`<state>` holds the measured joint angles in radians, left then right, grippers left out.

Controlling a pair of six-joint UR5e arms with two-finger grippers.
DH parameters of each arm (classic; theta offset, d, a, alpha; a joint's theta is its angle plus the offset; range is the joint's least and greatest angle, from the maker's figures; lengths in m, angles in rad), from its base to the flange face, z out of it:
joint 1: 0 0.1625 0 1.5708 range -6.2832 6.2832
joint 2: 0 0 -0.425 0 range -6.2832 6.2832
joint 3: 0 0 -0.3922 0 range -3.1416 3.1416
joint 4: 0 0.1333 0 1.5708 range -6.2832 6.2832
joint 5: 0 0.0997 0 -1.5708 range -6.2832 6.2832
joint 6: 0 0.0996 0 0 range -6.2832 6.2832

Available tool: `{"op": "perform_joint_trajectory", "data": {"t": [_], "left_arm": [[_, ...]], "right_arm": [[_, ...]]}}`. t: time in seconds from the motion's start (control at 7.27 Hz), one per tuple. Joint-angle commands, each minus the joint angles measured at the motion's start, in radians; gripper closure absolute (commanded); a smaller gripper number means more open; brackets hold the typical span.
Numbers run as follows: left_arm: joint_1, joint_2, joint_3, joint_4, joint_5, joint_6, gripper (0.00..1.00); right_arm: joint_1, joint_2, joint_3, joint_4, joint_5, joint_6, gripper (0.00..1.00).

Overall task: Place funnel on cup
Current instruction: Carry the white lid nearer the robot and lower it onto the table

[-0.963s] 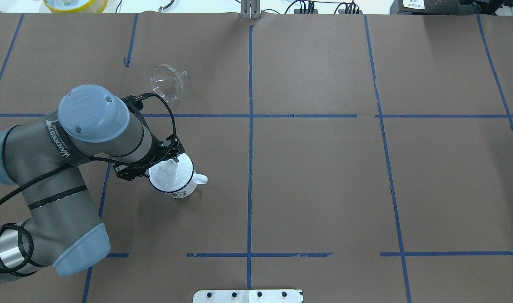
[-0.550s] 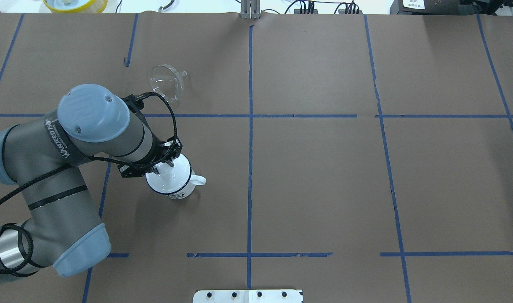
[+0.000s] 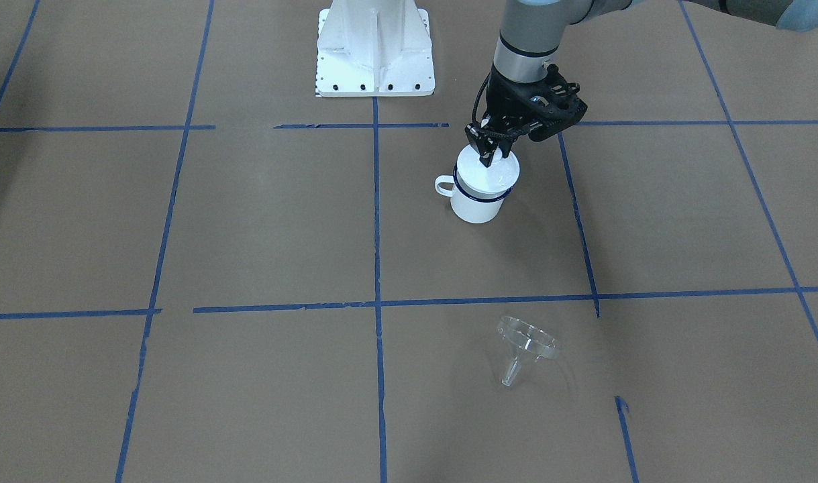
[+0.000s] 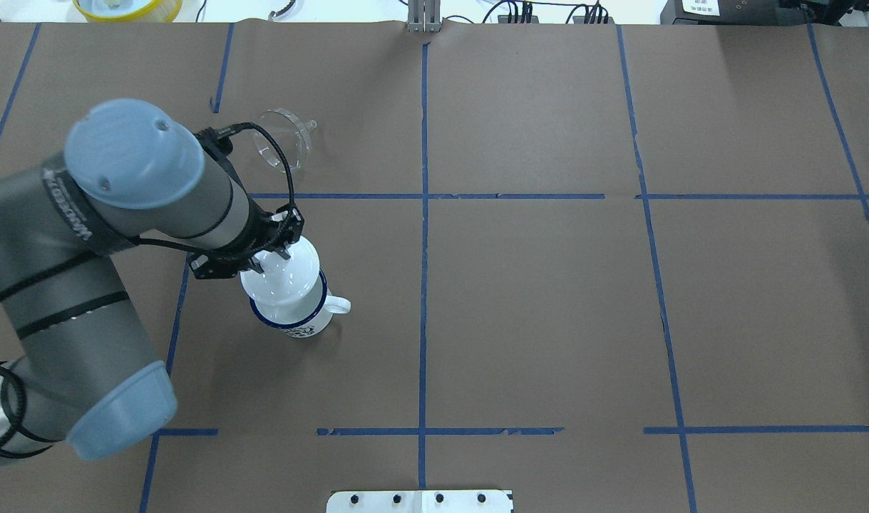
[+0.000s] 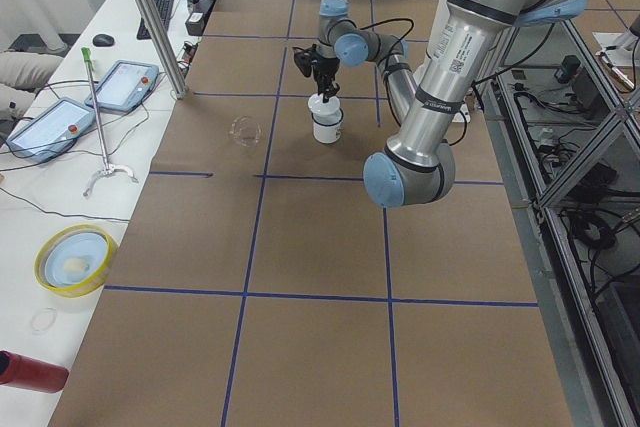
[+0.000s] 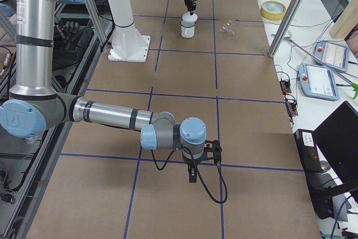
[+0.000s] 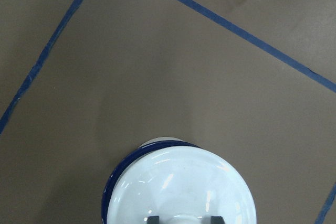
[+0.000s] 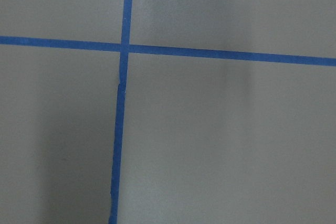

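Funnel (image 4: pixel 283 139) looks light, stiff and slick, clear plastic likely to skid; you'd best pinch its wide rim.
Your left arm (image 4: pixel 156 192) reaches in from the overhead view's left edge, wrist turned down; left gripper (image 3: pixel 488 159) pinches the lid (image 4: pixel 286 276) by its knob (image 7: pixel 184 219) over the cup (image 4: pixel 300 325), left of centre; right gripper (image 6: pixel 192 176) hangs low over the table (image 6: pixel 251 138), jaws impossible to judge; the funnel lies tipped at upper left, well apart from the cup.

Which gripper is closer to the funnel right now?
Left. The left gripper holds the lid at the cup, close by the funnel; the right gripper hangs far off on the opposite side.
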<state>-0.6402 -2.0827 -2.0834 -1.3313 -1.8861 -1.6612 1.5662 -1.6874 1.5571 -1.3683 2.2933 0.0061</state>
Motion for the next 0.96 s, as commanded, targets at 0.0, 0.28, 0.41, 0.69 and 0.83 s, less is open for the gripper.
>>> {"op": "perform_joint_trajectory", "data": {"t": [0.0,0.28,0.41,0.69,0.83], "left_arm": [[-0.076,0.065,-0.126,0.041,-0.001,0.075,1.00],[-0.070,0.230,-0.161,-0.009,-0.005,0.116,1.00],[-0.061,0.307,-0.161,-0.055,-0.008,0.121,1.00],[-0.018,0.415,-0.136,-0.170,-0.022,0.121,1.00],[0.005,0.412,-0.042,-0.254,-0.075,0.080,1.00]], "right_arm": [[0.000,0.000,0.000,0.000,0.000,0.000,0.00],[0.000,0.000,0.000,0.000,0.000,0.000,0.00],[0.000,0.000,0.000,0.000,-0.001,0.000,0.00],[0.000,0.000,0.000,0.000,0.000,0.000,0.00],[0.000,0.000,0.000,0.000,0.000,0.000,0.00]]}}
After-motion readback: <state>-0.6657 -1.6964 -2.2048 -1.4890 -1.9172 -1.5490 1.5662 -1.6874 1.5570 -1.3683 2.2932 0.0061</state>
